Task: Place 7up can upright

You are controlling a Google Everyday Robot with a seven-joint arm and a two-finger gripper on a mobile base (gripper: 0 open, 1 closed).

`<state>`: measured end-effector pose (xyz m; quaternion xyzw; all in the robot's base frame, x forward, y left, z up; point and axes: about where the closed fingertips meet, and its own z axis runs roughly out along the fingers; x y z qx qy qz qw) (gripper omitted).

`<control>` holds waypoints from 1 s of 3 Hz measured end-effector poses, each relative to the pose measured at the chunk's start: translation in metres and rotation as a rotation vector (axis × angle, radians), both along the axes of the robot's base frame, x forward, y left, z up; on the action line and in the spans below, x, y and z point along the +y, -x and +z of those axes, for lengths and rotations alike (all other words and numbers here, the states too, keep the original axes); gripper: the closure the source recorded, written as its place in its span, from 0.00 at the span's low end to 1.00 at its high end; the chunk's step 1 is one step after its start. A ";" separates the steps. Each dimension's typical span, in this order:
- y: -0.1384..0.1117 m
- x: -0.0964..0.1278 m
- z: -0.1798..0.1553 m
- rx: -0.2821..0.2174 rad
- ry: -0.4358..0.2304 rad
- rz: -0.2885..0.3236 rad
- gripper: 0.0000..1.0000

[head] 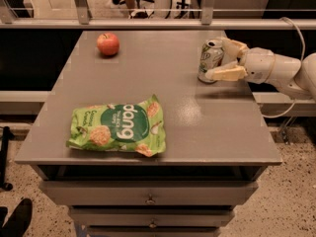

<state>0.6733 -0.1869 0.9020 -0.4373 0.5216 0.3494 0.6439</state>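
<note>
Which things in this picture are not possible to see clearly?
Camera view:
- Can: its right side is hidden by the tool, at the far right of the table.
- Can's base: blurred, so whether it sits flat is unclear.
- Arm: cut off by the right edge.
- Bag: the small print is too small to read.
</note>
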 end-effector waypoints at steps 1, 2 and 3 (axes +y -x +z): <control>0.012 -0.020 0.012 0.023 0.089 0.007 0.00; 0.034 -0.058 0.040 -0.001 0.173 0.013 0.00; 0.039 -0.067 0.046 -0.013 0.186 0.018 0.00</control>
